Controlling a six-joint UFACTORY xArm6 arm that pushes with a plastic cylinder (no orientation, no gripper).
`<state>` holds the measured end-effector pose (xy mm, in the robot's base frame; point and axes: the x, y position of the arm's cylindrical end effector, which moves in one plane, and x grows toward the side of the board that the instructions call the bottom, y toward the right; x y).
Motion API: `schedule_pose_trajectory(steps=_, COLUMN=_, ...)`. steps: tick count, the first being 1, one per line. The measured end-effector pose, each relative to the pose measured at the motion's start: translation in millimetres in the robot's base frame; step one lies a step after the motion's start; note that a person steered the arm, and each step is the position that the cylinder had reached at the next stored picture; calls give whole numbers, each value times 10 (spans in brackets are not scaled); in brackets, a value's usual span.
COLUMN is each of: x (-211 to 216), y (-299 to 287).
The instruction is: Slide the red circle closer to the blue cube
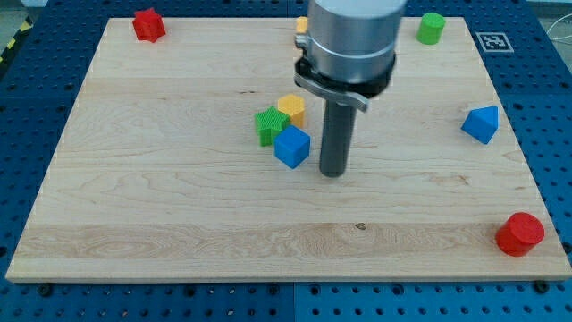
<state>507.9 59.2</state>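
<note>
Fingers? None, just my tip (333, 173), right beside the blue cube (292, 146), holding nothing. Red circle (520, 233) sits far off at bottom right corner, not pushed yet. Whole job's left. Green star (270, 124) & yellow block (292, 109) touch the cube's far side; path's clear.
</note>
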Motion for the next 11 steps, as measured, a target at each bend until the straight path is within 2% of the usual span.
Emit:
schedule_pose_trajectory(steps=3, x=989, y=1113)
schedule_pose_trajectory(steps=5, x=1104, y=1576)
schedule_pose_trajectory(steps=7, x=1091, y=2685)
schedule_pose_trajectory(steps=8, x=1080, y=2732)
schedule_pose_trajectory(steps=11, x=927, y=2197)
